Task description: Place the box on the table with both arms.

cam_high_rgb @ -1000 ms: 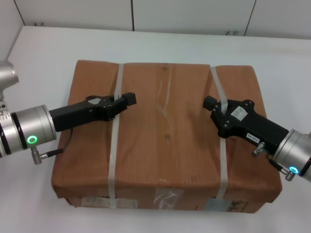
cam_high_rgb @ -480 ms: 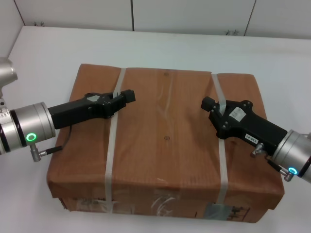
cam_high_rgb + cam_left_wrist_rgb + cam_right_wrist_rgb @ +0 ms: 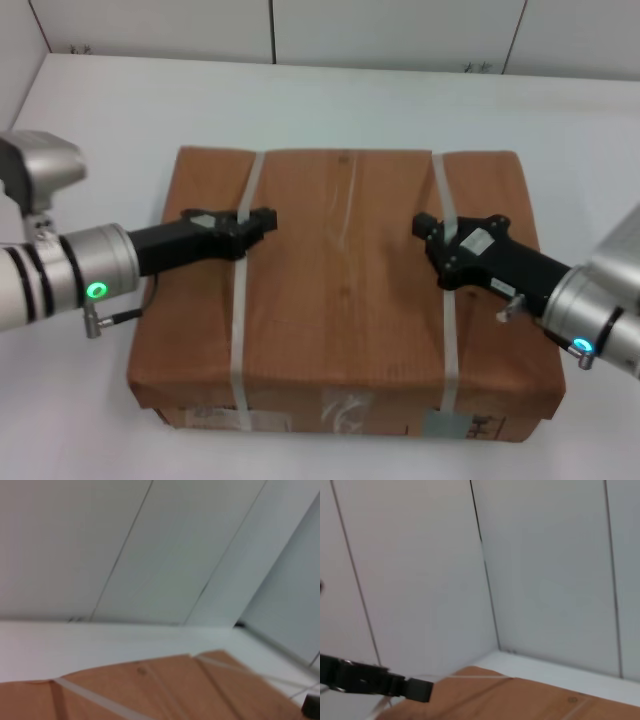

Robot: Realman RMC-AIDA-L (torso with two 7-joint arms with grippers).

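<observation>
The brown cardboard box [image 3: 340, 300] lies flat over the white table [image 3: 350, 100], with tape and labels on its front side [image 3: 340, 412]. I cannot tell whether its underside touches the table. My left gripper [image 3: 262, 220] reaches in from the left and is shut at the left whitish strap [image 3: 240, 300] on the box top. My right gripper [image 3: 425, 228] reaches in from the right and is shut at the right strap [image 3: 445, 330]. The left wrist view shows the box top [image 3: 165, 690]. The right wrist view shows the box [image 3: 520, 697] and the left gripper [image 3: 415, 690].
The white tabletop extends on all sides of the box, with broad room behind it and to the left [image 3: 90, 120]. A panelled white wall [image 3: 400, 30] stands along the table's far edge.
The box has sunk lower and farther from the head camera, so it looks smaller. Both grippers moved down with it, still at the straps.
</observation>
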